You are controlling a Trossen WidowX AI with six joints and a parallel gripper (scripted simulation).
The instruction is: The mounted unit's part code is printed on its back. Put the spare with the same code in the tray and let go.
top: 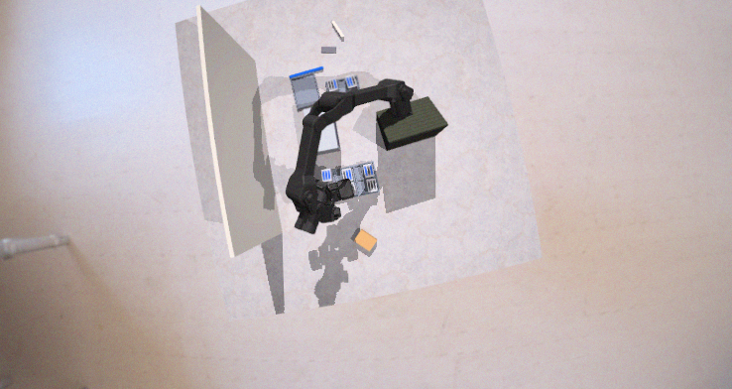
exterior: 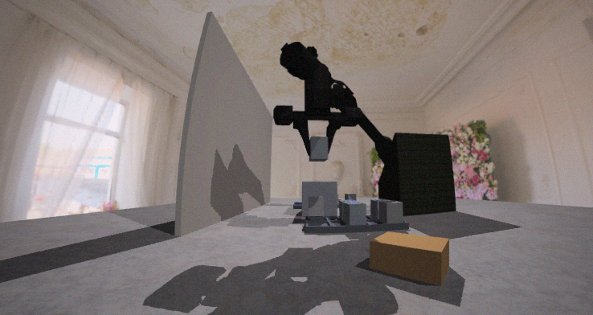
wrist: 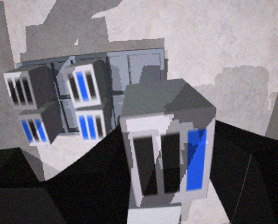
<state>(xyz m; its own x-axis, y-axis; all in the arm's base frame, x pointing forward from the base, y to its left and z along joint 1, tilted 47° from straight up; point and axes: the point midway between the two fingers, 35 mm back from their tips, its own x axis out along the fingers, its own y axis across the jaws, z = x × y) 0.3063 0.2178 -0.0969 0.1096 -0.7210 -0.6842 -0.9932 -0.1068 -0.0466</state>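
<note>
My gripper [exterior: 319,151] [wrist: 159,124] is shut on a grey spare [exterior: 318,143] [wrist: 170,167], high above the table. The spare's label reads black, black, blue stripes in the wrist view. The spare rack [exterior: 357,228] [wrist: 119,67] is below; its other spares include an all-black one [wrist: 20,89], a blue-black-blue one [wrist: 34,128] and a black-blue-black one [wrist: 83,87]. A shallow grey tray [top: 306,91] with a blue edge lies farther back. A taller grey block [top: 328,136] [exterior: 325,190] stands behind the rack; I cannot tell whether it bears the mounted unit. No back code is readable.
A tall pale board [top: 235,140] [exterior: 228,125] stands left. A dark green box [top: 418,122] [exterior: 425,171] stands right, near the arm's base. An orange block [top: 366,240] [exterior: 406,255] lies in front. Another holder with striped labels [top: 351,81] is behind, with a small grey piece [top: 328,50].
</note>
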